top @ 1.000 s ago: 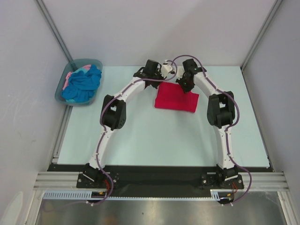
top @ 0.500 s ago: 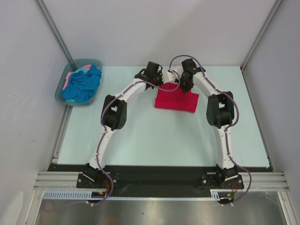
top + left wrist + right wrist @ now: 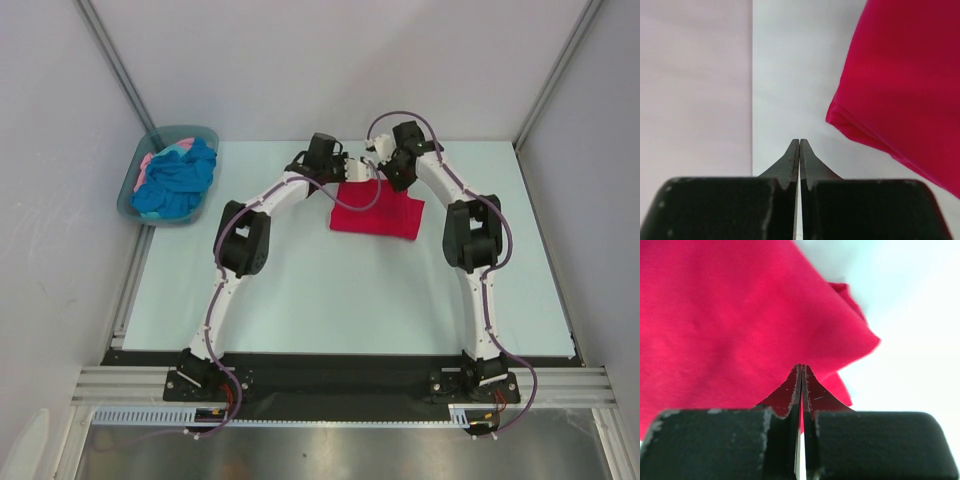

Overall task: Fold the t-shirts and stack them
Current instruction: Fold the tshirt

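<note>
The folded crimson-red t-shirt (image 3: 377, 212) lies flat on the far half of the pale table (image 3: 330, 300), between the two wrists; the left gripper (image 3: 799, 146) is clenched on nothing, its tips over bare table just beside one corner of that shirt; the right gripper (image 3: 801, 371) is clenched too, its tips over the red cloth near a corner, with no cloth visible between them. The turquoise-blue t-shirt (image 3: 180, 182) and the pale pink t-shirt (image 3: 150, 163) sit crumpled together in the grey-teal tub (image 3: 127, 200) at the far left, well apart from the red one.
</note>
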Controlling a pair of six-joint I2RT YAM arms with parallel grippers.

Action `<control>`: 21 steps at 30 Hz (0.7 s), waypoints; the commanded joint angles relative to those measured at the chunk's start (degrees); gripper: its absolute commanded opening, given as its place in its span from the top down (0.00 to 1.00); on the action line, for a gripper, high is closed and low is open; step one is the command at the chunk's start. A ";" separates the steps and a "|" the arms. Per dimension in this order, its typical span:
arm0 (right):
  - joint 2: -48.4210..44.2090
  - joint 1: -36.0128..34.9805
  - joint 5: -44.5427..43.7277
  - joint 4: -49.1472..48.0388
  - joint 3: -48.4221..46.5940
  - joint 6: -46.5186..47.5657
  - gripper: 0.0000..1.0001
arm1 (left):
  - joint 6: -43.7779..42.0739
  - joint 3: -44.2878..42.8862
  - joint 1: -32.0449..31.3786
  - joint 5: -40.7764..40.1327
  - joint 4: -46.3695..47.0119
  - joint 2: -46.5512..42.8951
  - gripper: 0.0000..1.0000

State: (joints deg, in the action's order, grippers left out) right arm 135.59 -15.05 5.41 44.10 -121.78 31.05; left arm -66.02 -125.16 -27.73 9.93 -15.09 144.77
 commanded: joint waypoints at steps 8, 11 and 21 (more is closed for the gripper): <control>0.11 5.11 -4.36 -4.54 -0.65 -1.16 1.00 | -6.30 5.54 -0.92 10.45 4.90 -5.29 1.00; 0.90 6.17 -2.96 -4.37 -1.88 -2.48 1.00 | -9.03 8.52 -1.36 12.39 7.43 -5.55 1.00; 3.28 10.83 16.02 1.87 -8.82 -14.87 1.00 | -16.24 19.78 -2.60 13.27 35.65 -5.55 1.00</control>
State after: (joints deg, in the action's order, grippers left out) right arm 138.63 -5.72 11.27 43.53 -125.86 22.63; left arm -77.95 -107.11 -29.17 19.81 7.64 143.15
